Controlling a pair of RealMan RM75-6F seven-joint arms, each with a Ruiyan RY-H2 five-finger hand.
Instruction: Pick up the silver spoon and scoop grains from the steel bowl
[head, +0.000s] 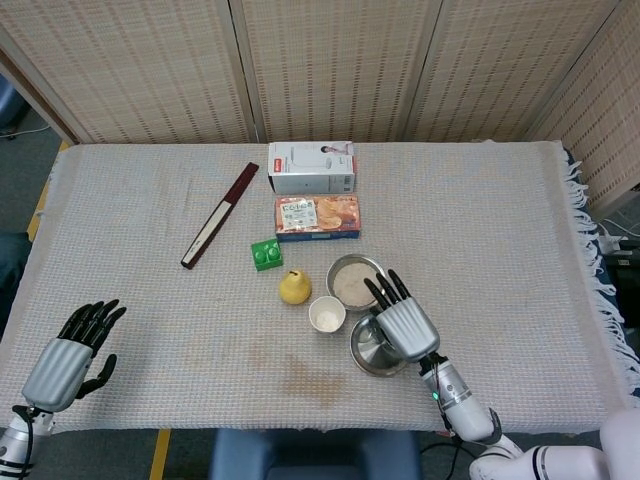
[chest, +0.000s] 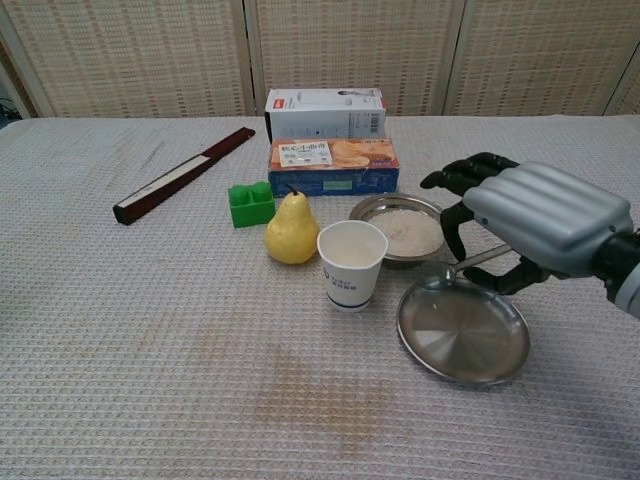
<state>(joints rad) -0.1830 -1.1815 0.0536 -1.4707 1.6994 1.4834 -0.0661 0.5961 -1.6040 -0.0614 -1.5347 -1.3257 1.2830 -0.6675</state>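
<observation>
Over the empty steel plate (chest: 463, 328), at the robot's right, the silver spoon (chest: 470, 265) is hanging in the right robot hand (chest: 535, 220), whose dark fingers (chest: 455, 176) are curling round the handle close to the spoon's bowl. The spoon's bowl is dipping towards the plate's far-left rim, close above it; whether it is touching the metal cannot be told. Its long axis is running from that low bowl up and to the right into the palm, so the handle is tilting, not lying flat.

Judging by its look, the spoon is light, rigid and smooth, so it may be slipping or twisting in a loose hold; a firm pinch on the handle, just behind the bowl, seems the sensible grip, and that is roughly where the fingers are sitting.

Just behind the plate, the steel bowl (chest: 402, 229) of pale grains is standing, with the paper cup (chest: 351, 263) just left of the plate and the yellow pear (chest: 290, 232) beside the cup. Further back a green block (chest: 250, 204), an orange food box (chest: 333, 166), a white carton (chest: 324, 112) and a dark folded fan (chest: 185, 173) are lying on the cloth-covered bench (chest: 150, 340).

Far off at the near-left corner, the left robot hand (head: 70, 355) is holding nothing, its fingers apart.
</observation>
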